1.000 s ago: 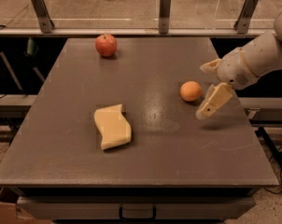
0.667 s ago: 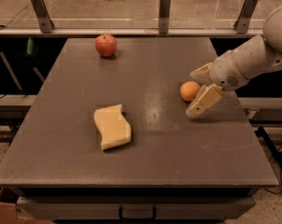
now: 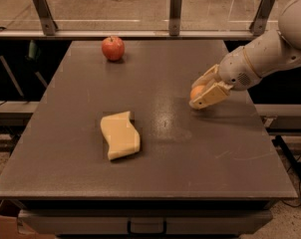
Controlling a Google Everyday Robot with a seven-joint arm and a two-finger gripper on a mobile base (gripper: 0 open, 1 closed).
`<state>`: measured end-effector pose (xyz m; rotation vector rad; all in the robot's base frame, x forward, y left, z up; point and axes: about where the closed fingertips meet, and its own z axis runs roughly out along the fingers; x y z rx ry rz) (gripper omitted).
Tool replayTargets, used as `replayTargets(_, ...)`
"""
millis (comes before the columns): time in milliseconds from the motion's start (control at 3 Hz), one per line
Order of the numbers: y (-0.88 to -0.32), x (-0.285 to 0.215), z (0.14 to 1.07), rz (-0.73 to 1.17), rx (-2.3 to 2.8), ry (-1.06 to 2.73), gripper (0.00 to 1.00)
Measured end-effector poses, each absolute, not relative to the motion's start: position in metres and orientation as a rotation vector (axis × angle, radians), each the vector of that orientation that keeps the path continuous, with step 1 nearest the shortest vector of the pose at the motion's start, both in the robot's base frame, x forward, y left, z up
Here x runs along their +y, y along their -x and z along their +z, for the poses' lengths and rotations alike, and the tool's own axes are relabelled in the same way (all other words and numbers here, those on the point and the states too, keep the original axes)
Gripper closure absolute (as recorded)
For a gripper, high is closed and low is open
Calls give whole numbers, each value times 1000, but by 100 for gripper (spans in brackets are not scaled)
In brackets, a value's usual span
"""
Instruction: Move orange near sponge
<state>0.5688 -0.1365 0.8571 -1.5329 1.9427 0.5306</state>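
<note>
Broadly, the dark table (image 3: pixel 190 158) carries everything. The pale arm (image 3: pixel 262 59) reaches in from the right, forearm sloping down and leftward over the table's right side. The sponge (image 3: pixel 120 135) lies left of centre, well apart. The gripper (image 3: pixel 195 94) is closing, jaws bracketing the orange (image 3: pixel 196 90); contact unclear. An apple (image 3: pixel 113 48) sits far back.
</note>
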Motion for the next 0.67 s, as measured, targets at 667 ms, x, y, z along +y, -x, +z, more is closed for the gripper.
replayTargets(667,-561,-135,883,551,1909,1541,100)
